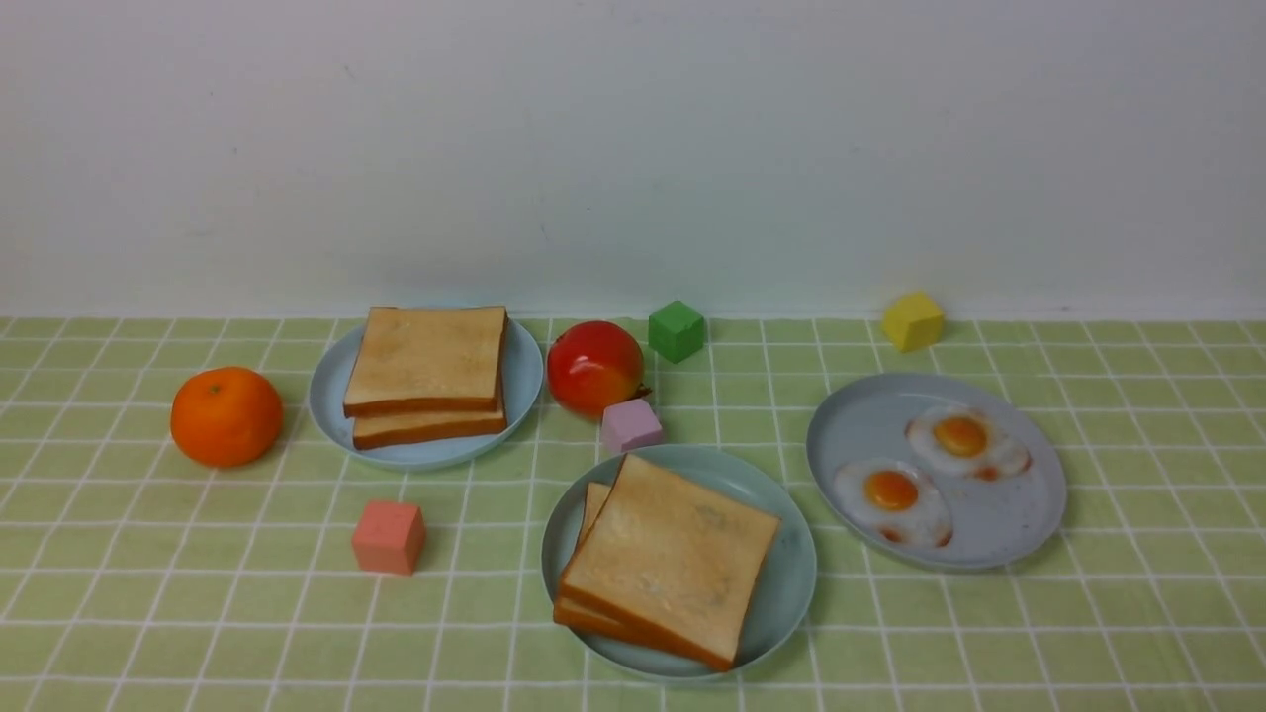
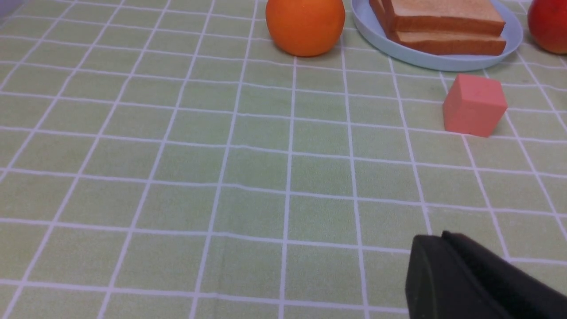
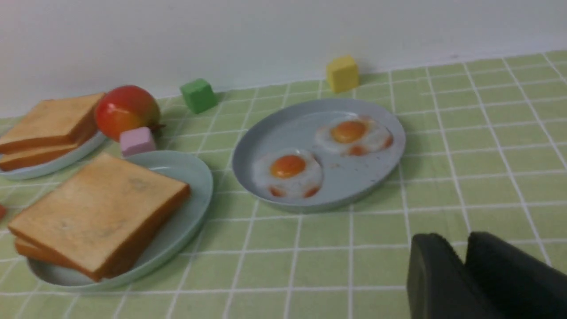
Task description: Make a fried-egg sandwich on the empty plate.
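Observation:
The mint-green plate [image 1: 791, 554] sits in the front middle of the table, also seen in the right wrist view [image 3: 197, 177]. Two toast slices [image 1: 668, 559] lie stacked on it, the upper one skewed; no egg shows between them. Two fried eggs [image 1: 890, 494] [image 1: 964, 440] lie on the grey-blue speckled plate [image 1: 1009, 524] to the right. Neither gripper appears in the front view. My left gripper [image 2: 438, 237] hovers over bare cloth, its fingers pressed together. My right gripper [image 3: 460, 243] hangs near the egg plate [image 3: 266, 133], with a narrow gap between its fingers and nothing in it.
A pale-blue plate [image 1: 519, 381] at the back left holds two plain toast slices [image 1: 427, 361]. Around it lie an orange [image 1: 226, 415], a red fruit [image 1: 593, 366], and green [image 1: 677, 330], yellow [image 1: 912, 320], lilac [image 1: 630, 425] and salmon [image 1: 389, 536] cubes. A white wall closes the back.

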